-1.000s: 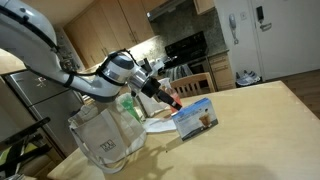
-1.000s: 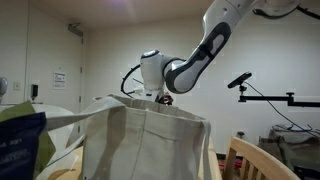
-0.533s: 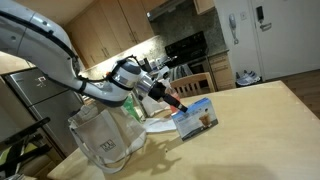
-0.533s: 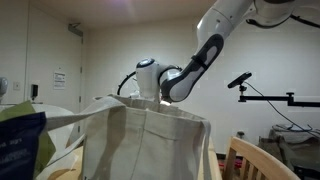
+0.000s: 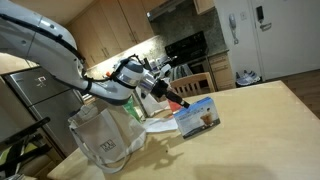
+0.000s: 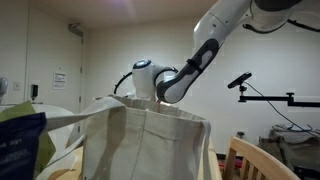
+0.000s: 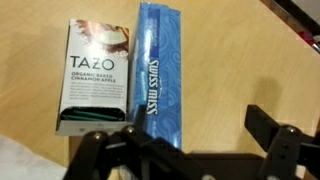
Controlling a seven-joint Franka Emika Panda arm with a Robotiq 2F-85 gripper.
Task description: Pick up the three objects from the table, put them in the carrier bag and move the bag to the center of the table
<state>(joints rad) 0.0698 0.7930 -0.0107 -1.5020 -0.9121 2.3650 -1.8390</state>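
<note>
Blue carton [image 7: 160, 70] under gripper [image 7: 185, 145] spread wide, arm [image 5: 100, 88] stretched low over table [image 5: 260, 120], bag [image 5: 105, 135] beside

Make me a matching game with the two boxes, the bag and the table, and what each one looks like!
Things:
1. Swiss Miss box
2. Tazo tea box
3. carrier bag
4. table

Looks:
A. smooth pale tan wood
B. crinkly and whitish
C. bright blue
D. white with big dark letters

Pairs: 1-C, 2-D, 3-B, 4-A
</note>
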